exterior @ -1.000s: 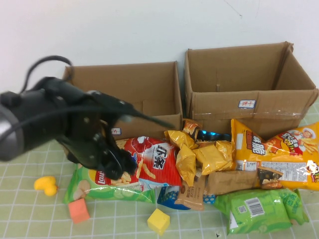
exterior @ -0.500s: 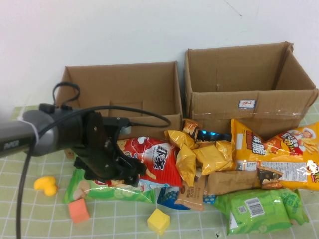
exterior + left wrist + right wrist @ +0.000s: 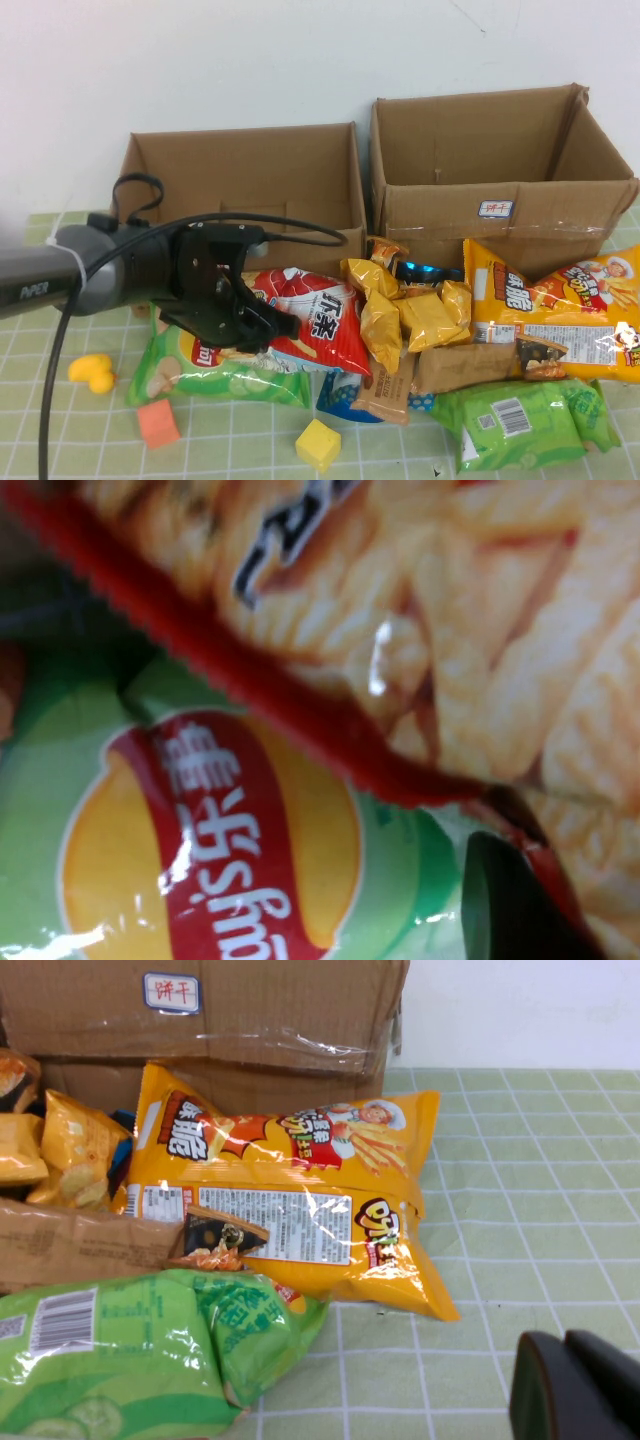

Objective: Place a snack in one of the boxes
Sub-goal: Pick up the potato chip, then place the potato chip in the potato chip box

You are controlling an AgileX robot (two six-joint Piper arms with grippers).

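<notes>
My left gripper (image 3: 262, 328) is shut on the lower left edge of a red chip bag (image 3: 315, 320), which lies tilted over a green Lay's bag (image 3: 215, 375). In the left wrist view the red bag (image 3: 480, 630) fills the frame above the green bag (image 3: 200, 860), and one dark finger (image 3: 500, 900) presses on its red seam. Two open cardboard boxes stand behind the pile, the left box (image 3: 250, 185) and the right box (image 3: 500, 170). My right gripper (image 3: 575, 1390) is shut and empty over the mat, out of the high view.
Small yellow packets (image 3: 400, 310), brown packets (image 3: 460, 365), a big yellow fries bag (image 3: 560, 310) and a green bag (image 3: 520, 420) crowd the middle and right. A yellow duck (image 3: 92, 372), an orange cube (image 3: 158, 422) and a yellow cube (image 3: 318, 443) lie at the front.
My left arm came down onto the pile and took hold of the red bag. The bag has shifted a little to the right but its gripped edge has not been lifted yet.
</notes>
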